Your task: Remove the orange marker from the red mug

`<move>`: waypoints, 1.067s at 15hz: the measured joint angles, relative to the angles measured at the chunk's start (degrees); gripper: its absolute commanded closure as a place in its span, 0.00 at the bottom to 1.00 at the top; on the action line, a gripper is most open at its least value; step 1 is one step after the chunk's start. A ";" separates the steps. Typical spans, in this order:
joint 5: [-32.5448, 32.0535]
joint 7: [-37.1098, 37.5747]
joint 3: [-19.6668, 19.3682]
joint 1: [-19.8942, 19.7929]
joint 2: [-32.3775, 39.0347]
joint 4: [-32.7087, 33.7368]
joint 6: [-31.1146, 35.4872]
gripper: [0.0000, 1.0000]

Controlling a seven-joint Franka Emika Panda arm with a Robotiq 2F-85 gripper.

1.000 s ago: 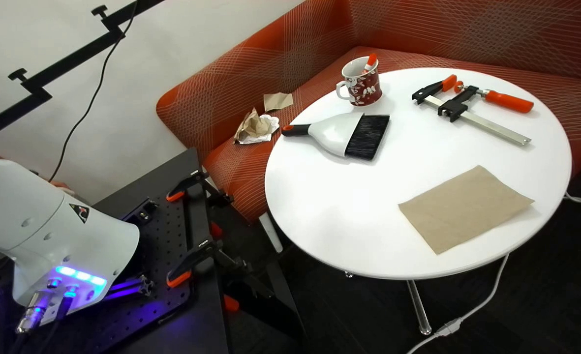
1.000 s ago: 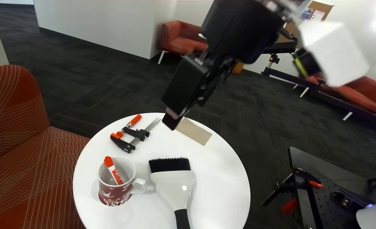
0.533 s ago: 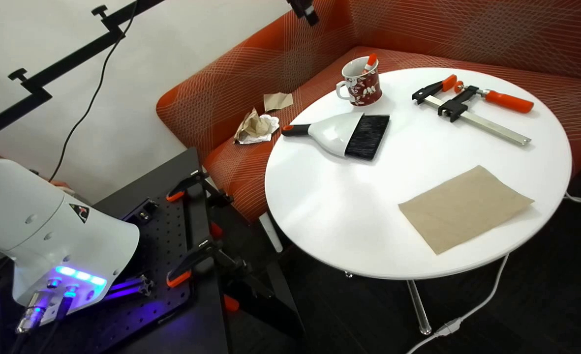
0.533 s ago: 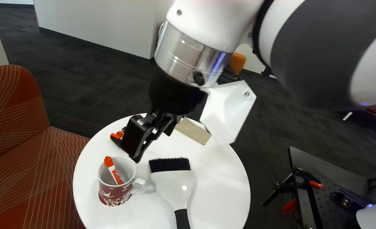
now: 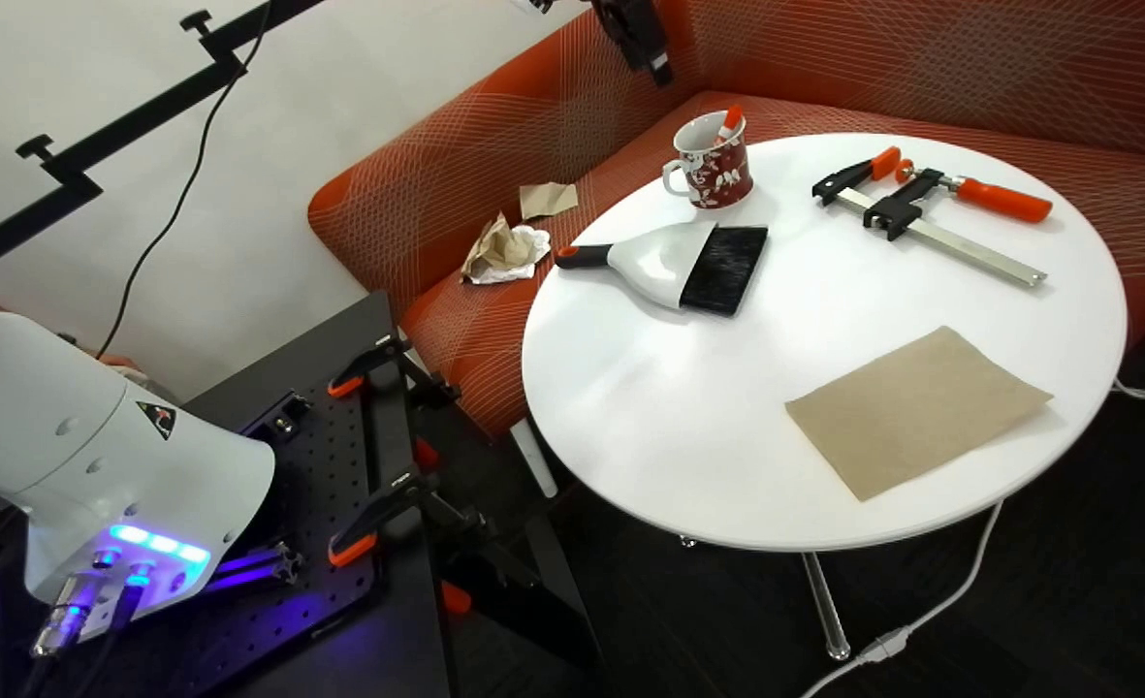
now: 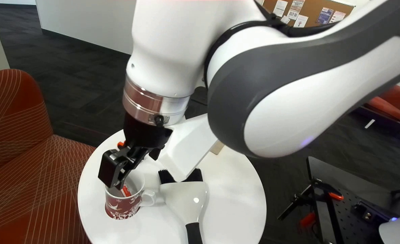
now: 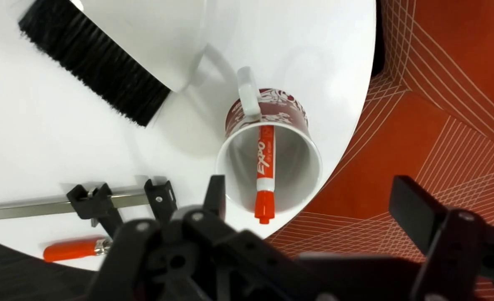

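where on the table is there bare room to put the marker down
Widest: the table between brush and paper. A smaller patch lies between brush and clamp. It's crowded at the mug: brush beside its handle, table edge close, open pincer hovering nearby.

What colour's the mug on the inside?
White; the mug's inside shows best in the wrist view.

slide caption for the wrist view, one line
Wrist view: the open gripper faces the red mug, with the orange marker leaning inside, capped end up, not yet grasped.
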 measured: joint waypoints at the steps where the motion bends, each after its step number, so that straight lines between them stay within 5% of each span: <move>1: 0.34 -0.60 -0.12 0.08 1.32 1.11 0.00 0.00; 10: 2.25 -1.50 -2.06 1.44 4.46 4.11 -0.40 0.00; 16: 3.14 -1.51 -3.30 1.37 5.61 4.25 -0.37 0.37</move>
